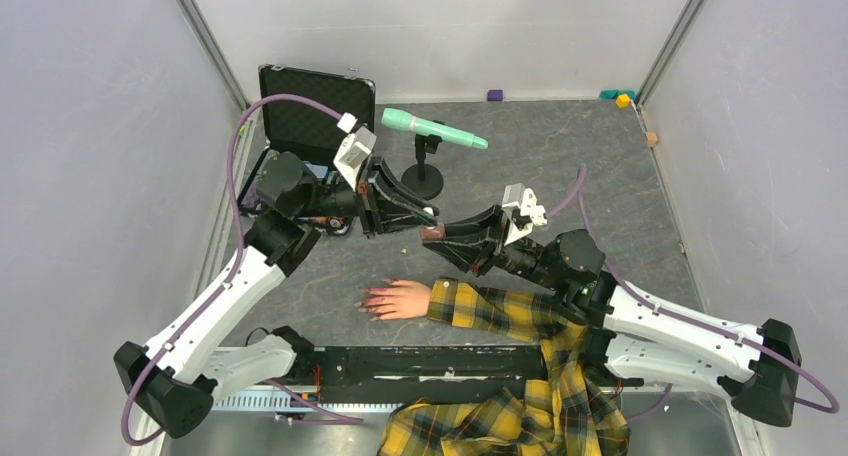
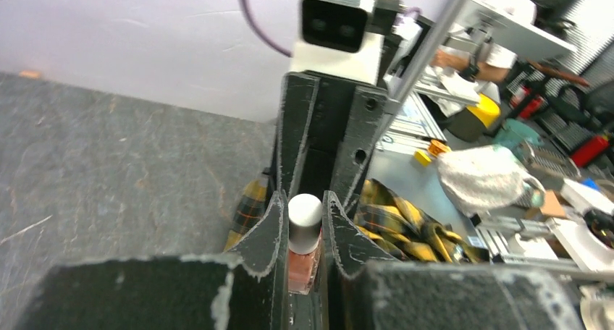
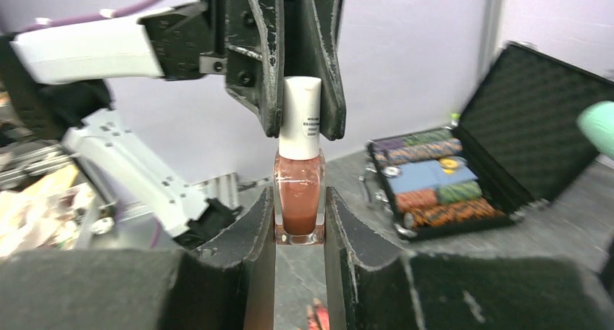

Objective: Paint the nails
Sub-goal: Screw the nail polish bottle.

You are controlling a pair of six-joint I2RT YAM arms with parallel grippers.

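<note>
The dark grey, stone-patterned table mat (image 1: 560, 156) is boxed in by pale walls on the left, back and right. Its right and back stretches offer the most room, with a few small coloured cubes (image 1: 622, 99) along the far edge. The back left corner is crowded by an open black foam-lined case (image 1: 315, 101) holding striped chips (image 3: 434, 178). Beside the case a mint-green microphone-shaped tool (image 1: 432, 129) sits on a round black stand (image 1: 424, 181).

Both arms reach inward and meet over the middle of the mat, just in front of that stand, with their fingers pointing at each other. Between them is a small glass polish bottle (image 3: 299, 200) of brownish-pink liquid with a white cap (image 3: 300, 116). It is held clear of the mat, as far as the wrist views show. The right gripper (image 3: 300, 196) is clamped on the glass body, and the left gripper (image 2: 304, 203) is clenched on the cap from the opposite end.

On the near side of the bottle a pale peach mannequin hand (image 1: 400, 299) lies flat with its fingers pointing left. Its yellow plaid sleeve (image 1: 490, 311) passes beneath the right arm. The glossy red-pink nails (image 1: 368, 302) tip those fingers, apart from both grippers, with bare mat to their left. A red smear at the bottom edge of the right wrist view may be those nails — too blurred to say.
</note>
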